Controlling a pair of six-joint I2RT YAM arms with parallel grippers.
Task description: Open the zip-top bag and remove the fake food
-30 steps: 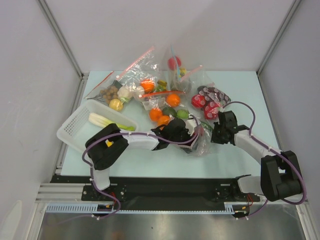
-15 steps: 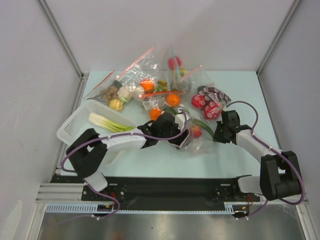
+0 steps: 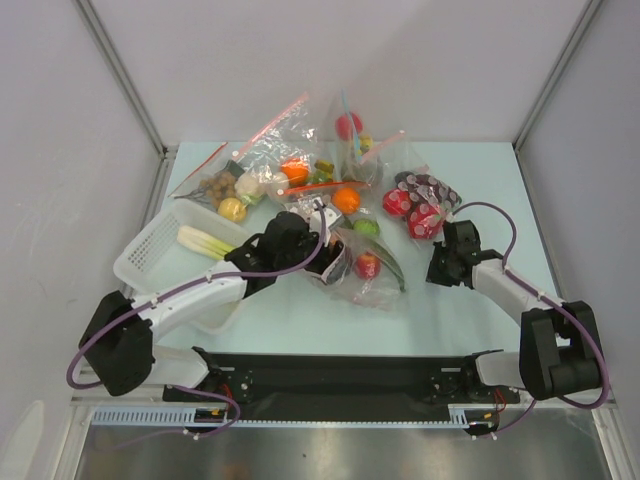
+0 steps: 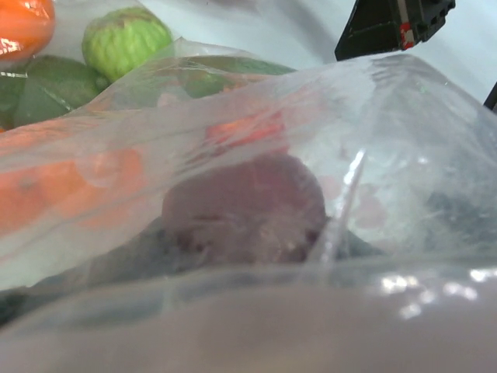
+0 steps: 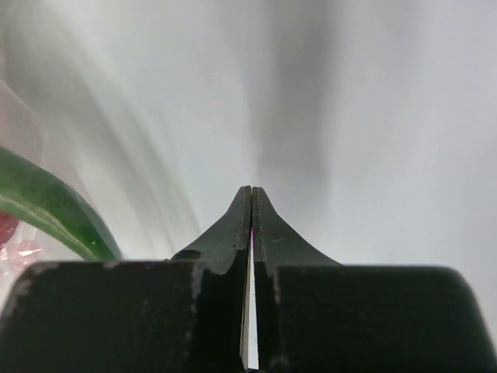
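The right gripper (image 3: 438, 268) sits low over the pale blue table (image 3: 300, 315), pinched tight on nothing, just right of the big clear crinkly zip-top bag (image 3: 378, 288). The bag lies in the middle. The left gripper (image 3: 322, 252) pokes at the bag's left end, likely after the dark red toy apple (image 3: 367, 265) inside. Its jaws are wide, but plastic hides whether they hold anything. Farther left, a long white-and-green toy leek (image 3: 212, 243) lies in a white plastic basket (image 3: 135, 268), probably where the food goes.
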